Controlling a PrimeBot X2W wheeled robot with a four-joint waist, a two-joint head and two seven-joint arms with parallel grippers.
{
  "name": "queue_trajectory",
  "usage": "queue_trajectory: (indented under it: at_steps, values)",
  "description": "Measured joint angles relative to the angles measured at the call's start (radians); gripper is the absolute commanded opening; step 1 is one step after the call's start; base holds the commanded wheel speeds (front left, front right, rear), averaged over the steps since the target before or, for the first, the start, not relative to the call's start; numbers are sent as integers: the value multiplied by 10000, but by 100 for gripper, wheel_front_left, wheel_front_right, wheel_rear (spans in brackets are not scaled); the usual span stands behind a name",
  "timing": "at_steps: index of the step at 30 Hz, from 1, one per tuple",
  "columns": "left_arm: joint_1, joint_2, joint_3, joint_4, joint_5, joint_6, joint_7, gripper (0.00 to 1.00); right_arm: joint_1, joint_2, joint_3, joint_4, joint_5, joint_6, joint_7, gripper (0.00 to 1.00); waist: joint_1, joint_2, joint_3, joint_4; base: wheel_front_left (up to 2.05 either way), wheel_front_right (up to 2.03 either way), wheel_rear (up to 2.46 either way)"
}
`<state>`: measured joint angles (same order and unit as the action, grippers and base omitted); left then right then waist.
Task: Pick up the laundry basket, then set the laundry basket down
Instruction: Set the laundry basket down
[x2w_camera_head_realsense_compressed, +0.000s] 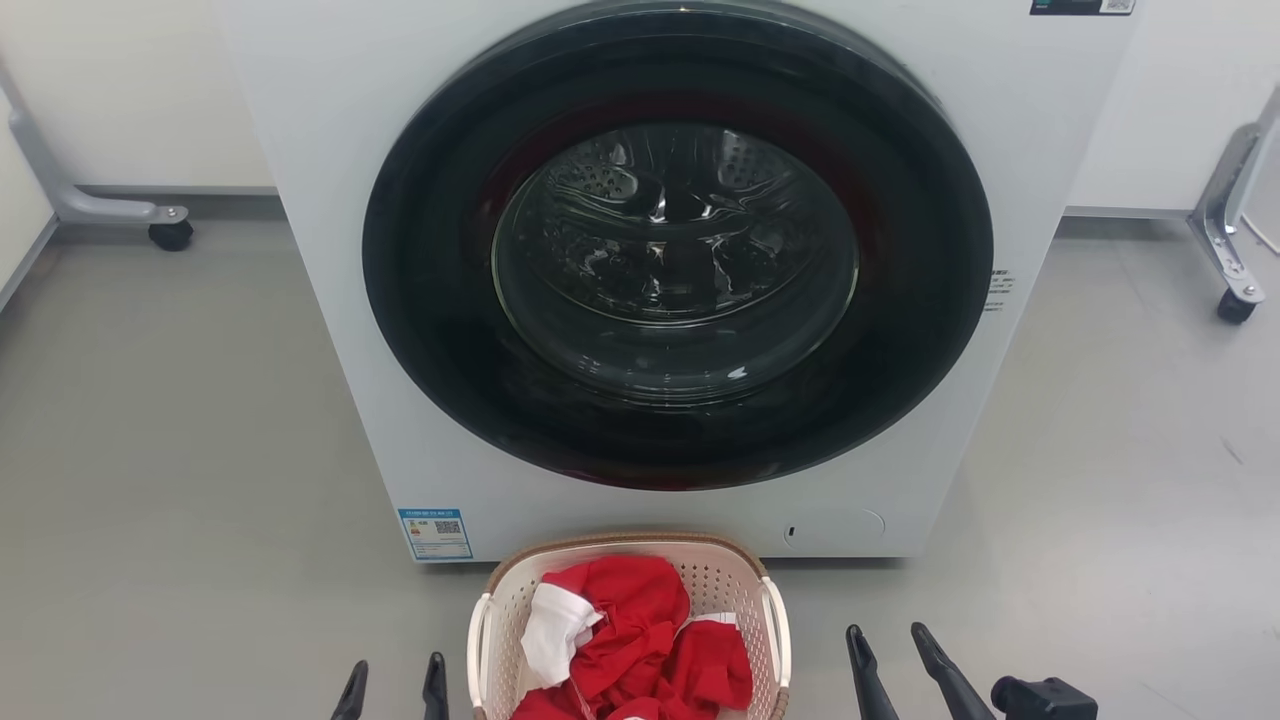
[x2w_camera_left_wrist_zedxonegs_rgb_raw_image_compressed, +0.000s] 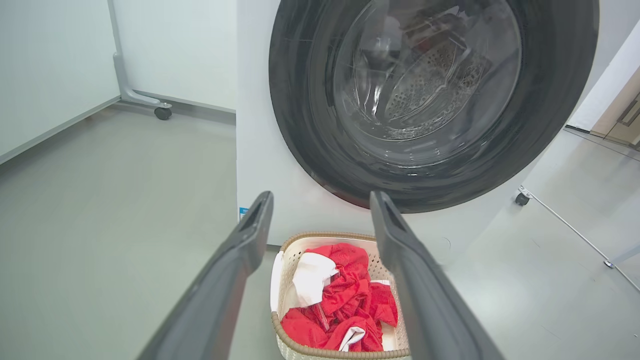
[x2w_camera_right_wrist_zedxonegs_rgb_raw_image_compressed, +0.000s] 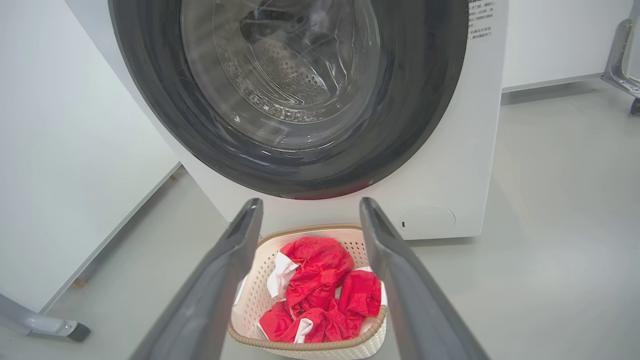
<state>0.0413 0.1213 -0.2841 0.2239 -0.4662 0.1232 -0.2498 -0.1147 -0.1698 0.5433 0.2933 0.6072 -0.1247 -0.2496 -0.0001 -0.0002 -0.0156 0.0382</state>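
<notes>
The laundry basket (x2w_camera_head_realsense_compressed: 720, 580) stands on the grey floor just in front of the washer, at the bottom centre of the head view. It is cream with perforated walls, a brown rim and white side handles, and red and white clothes (x2w_camera_head_realsense_compressed: 640, 630) lie in it. My left gripper (x2w_camera_head_realsense_compressed: 395, 685) is open, a little to the left of the basket and apart from it. Farther off on the other side, my right gripper (x2w_camera_head_realsense_compressed: 887, 640) is also open. Both wrist views look down on the basket (x2w_camera_left_wrist_zedxonegs_rgb_raw_image_compressed: 320, 234) (x2w_camera_right_wrist_zedxonegs_rgb_raw_image_compressed: 260, 285) between open, empty fingers (x2w_camera_left_wrist_zedxonegs_rgb_raw_image_compressed: 250, 235) (x2w_camera_right_wrist_zedxonegs_rgb_raw_image_compressed: 390, 250).
A white front-loading washer (x2w_camera_head_realsense_compressed: 330, 200) with its round dark door (x2w_camera_head_realsense_compressed: 430, 330) shut rises directly behind the basket. Wheeled metal frame legs stand at the far left (x2w_camera_head_realsense_compressed: 170, 235) and far right (x2w_camera_head_realsense_compressed: 1235, 305). Grey floor spreads on both sides.
</notes>
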Motion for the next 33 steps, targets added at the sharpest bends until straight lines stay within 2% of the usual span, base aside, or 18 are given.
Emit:
queue_trajectory:
  at_steps: [15,23,33]
  values:
    - [687,-157,198,-828,568,4,0,100,1474,351,-1411,-1375,-1710,-27,0,100,2,2,-89,-238,0,0,0]
    - [694,-188,293,-1037,740,4,0,100,1703,564,-1983,-1858,-2259,-27,0,100,1,1,-44,-319,0,0,0]
    - [693,-255,458,-1066,909,12,0,100,1849,709,-2230,-2182,-2602,-27,0,100,2,2,25,-290,0,0,0]
